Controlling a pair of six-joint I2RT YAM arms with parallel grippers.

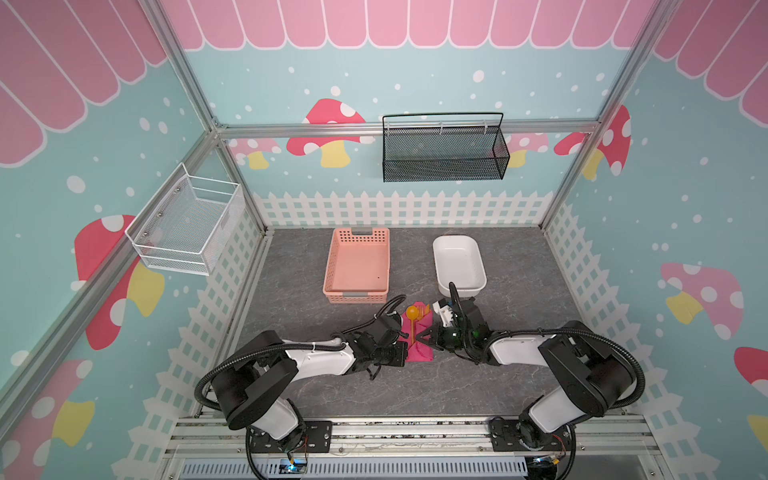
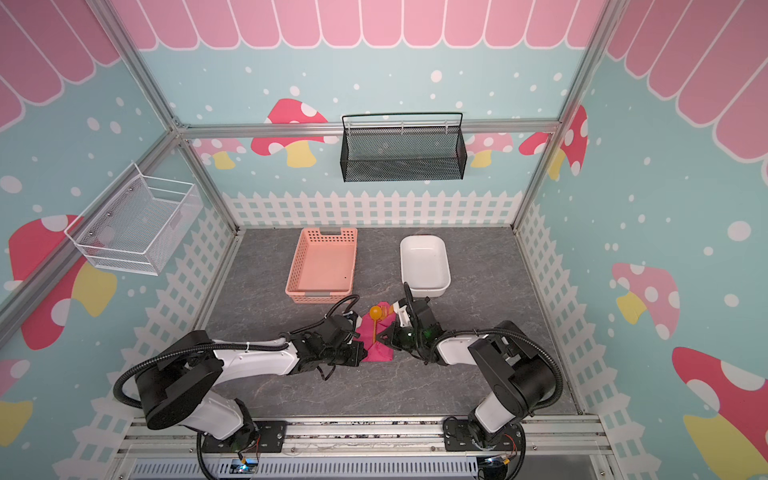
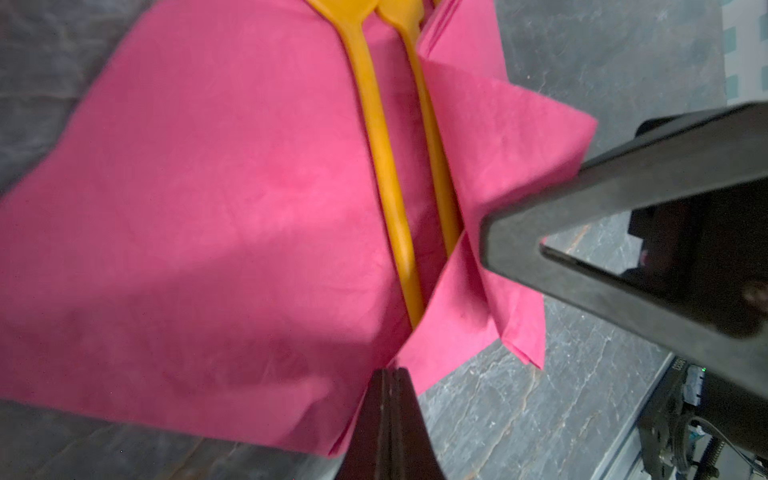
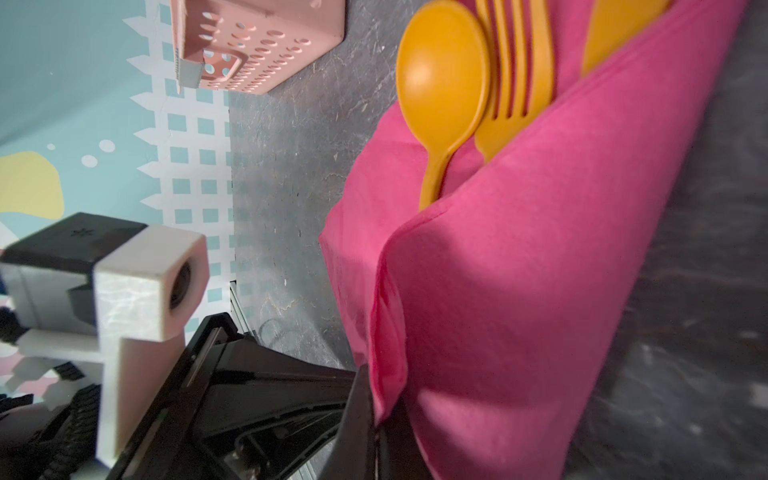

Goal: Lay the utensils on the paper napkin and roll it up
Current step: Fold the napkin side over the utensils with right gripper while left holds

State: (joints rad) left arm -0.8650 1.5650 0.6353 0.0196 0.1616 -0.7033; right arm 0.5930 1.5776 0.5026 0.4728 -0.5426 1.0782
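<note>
The left jaws were closed, their tips at the near edge of the napkin (image 3: 208,208), and they seemed to pinch that edge. The right jaws were closed too, gripping the flap of the napkin that was folded up over the handles.

The utensils (image 3: 386,166) lay side by side along the middle of the napkin: the spoon (image 4: 442,75), the fork (image 4: 519,83) and a third piece (image 4: 615,33), of which only the tip showed. Their heads lay near the far edge, and the handles were partly under the flap. In both top views the napkin lay on the table (image 1: 498,374) between the two arms, near the basket (image 1: 328,266).

I judge that the placing was done and the rolling was at its start: one side was folded over, but the spoon handle was not yet covered. The next move calls for carrying the flap further across the utensils and tucking it under them, while the other jaws hold the paper in place. The paper is thin, so a hard pull may tear it or drag the utensils out of line.
</note>
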